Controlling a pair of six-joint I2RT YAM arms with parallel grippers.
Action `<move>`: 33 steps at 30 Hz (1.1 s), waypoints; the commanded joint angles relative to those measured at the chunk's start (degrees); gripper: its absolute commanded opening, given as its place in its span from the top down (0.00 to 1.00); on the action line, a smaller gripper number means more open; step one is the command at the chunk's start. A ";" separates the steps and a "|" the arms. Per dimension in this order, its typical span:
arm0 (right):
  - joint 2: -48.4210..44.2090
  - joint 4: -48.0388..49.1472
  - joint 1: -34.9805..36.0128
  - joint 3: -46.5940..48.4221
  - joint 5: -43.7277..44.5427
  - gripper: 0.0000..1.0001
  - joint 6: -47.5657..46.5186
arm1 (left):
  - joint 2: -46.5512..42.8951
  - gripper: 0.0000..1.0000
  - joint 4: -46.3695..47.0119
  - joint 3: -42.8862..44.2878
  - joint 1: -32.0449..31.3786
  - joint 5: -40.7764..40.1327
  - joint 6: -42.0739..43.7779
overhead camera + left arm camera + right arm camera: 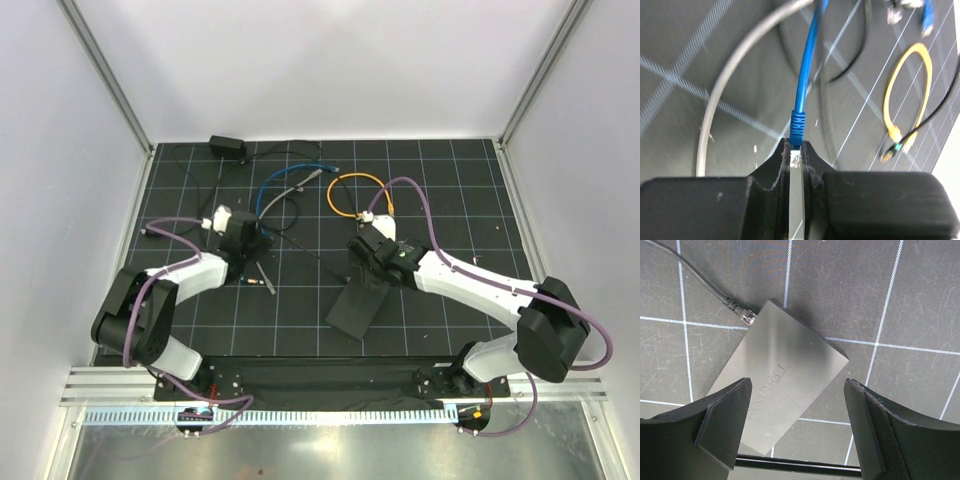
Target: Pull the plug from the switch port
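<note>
While the left gripper pinched a blue cable's plug, the right gripper hung wide open over a flat dark grey box.

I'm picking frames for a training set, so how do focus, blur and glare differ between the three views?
Top external: evenly lit, sharp, no strong glare on the mat. Left wrist: the blue plug pinched in the left gripper is fairly crisp, the grey cable behind is blurred. Right wrist: sharp, a pale sheen across the switch below the open right gripper.
</note>
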 commanded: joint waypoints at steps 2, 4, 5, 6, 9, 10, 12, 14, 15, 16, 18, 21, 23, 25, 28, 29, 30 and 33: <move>0.50 2.04 -0.04 -0.22 0.10 0.18 0.21 | -3.88 0.90 -6.43 2.34 2.87 -0.83 9.05; 0.85 2.57 -0.13 0.04 -0.08 0.18 0.21 | -5.02 0.85 -7.04 1.90 2.96 -1.01 9.67; 1.11 2.57 -0.04 0.04 -0.34 0.18 0.12 | -5.46 0.82 -7.22 1.64 2.87 -1.10 10.28; 1.29 3.09 -0.13 -0.04 -0.60 0.18 0.21 | -5.90 0.80 -7.40 1.38 2.87 -1.01 10.38; 2.08 3.27 -0.04 0.13 -0.87 0.18 -0.49 | -8.36 0.66 -9.33 0.76 2.87 0.21 10.64; 2.43 3.27 -0.13 0.65 -0.96 0.18 -0.76 | -9.32 0.62 -9.51 -0.11 2.87 0.83 10.47; 3.13 2.92 -0.13 1.09 -0.61 0.18 -1.28 | -12.22 0.58 -9.51 -1.08 2.79 1.88 9.94; 3.57 2.83 -0.04 1.89 -0.52 0.18 -1.81 | -15.37 0.55 -9.86 -2.05 2.70 3.64 9.76; 3.92 2.66 -0.13 2.15 -0.35 0.18 -1.73 | -16.44 0.55 -10.03 -2.31 2.79 4.34 9.76; 4.19 2.57 -0.13 2.41 -0.26 0.17 -1.81 | -17.49 0.54 -9.95 -2.58 2.70 6.09 9.15; 4.36 3.00 -0.04 2.42 -0.26 0.17 -1.46 | -20.47 0.54 -9.86 -3.54 1.65 7.51 8.27; 5.07 3.71 -0.22 2.33 -0.87 0.17 -1.02 | -22.42 0.53 -8.98 -4.25 -0.90 9.36 6.34; 5.86 4.15 -0.31 2.33 -2.01 0.17 -0.93 | -23.13 0.54 -7.84 -4.86 -4.67 9.36 3.97; 6.56 4.76 -0.57 2.24 -3.24 0.17 -0.67 | -22.17 0.53 -4.78 -5.57 -8.79 9.01 2.47; 7.35 5.29 -0.92 1.98 -3.33 0.17 -0.06 | -17.79 0.55 -0.30 -5.66 -13.02 8.04 0.80; 7.44 5.47 -1.10 1.80 -3.33 0.18 0.03 | -16.64 0.55 0.94 -5.83 -13.73 8.21 -0.25; 7.44 5.82 -1.27 1.71 -3.42 0.18 0.29 | -15.32 0.56 2.43 -6.01 -14.17 8.91 -0.95; 7.44 6.96 -2.24 0.57 -4.03 0.21 1.00 | -9.96 0.57 8.67 -6.89 -16.72 8.57 -2.80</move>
